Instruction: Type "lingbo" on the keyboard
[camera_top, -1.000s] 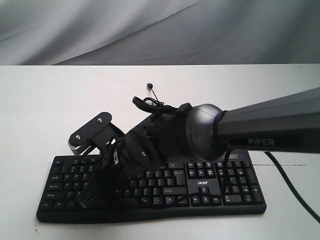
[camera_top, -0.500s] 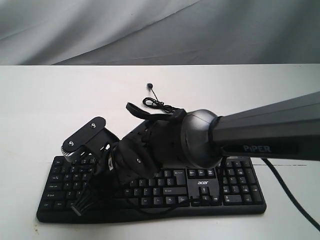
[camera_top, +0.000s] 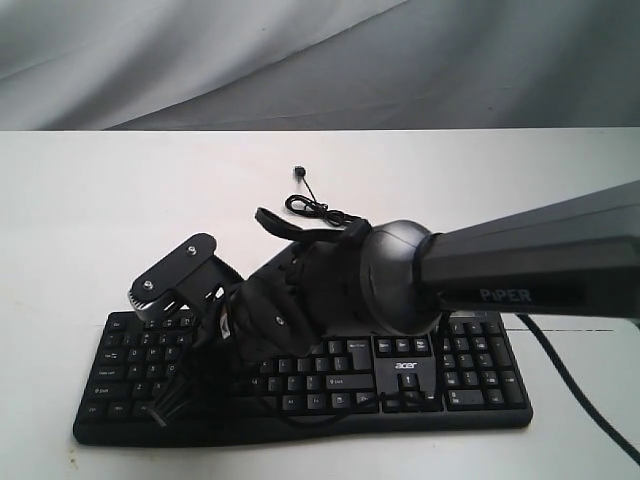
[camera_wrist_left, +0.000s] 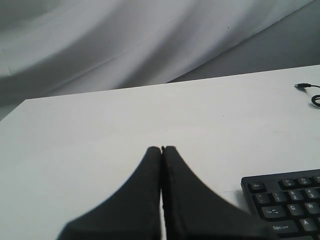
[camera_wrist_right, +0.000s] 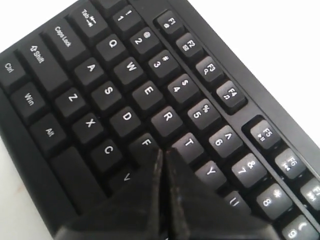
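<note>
The white table (camera_top: 80, 200) holds the black acer keyboard (camera_top: 470, 378), lying flat. My right arm (camera_top: 520, 260) reaches across it. My right gripper (camera_wrist_right: 162, 152), jaws pressed together on nothing, points at the keys between F and T. My left gripper (camera_wrist_left: 161, 149), likewise clenched and empty, is over bare table near the Esc corner. A thin cable (camera_top: 312, 207) lies coiled behind the keyboard.

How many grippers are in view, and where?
2. The right gripper, shut, is over the keyboard near F; the left gripper, shut, is over the table off the keyboard's Esc corner.
</note>
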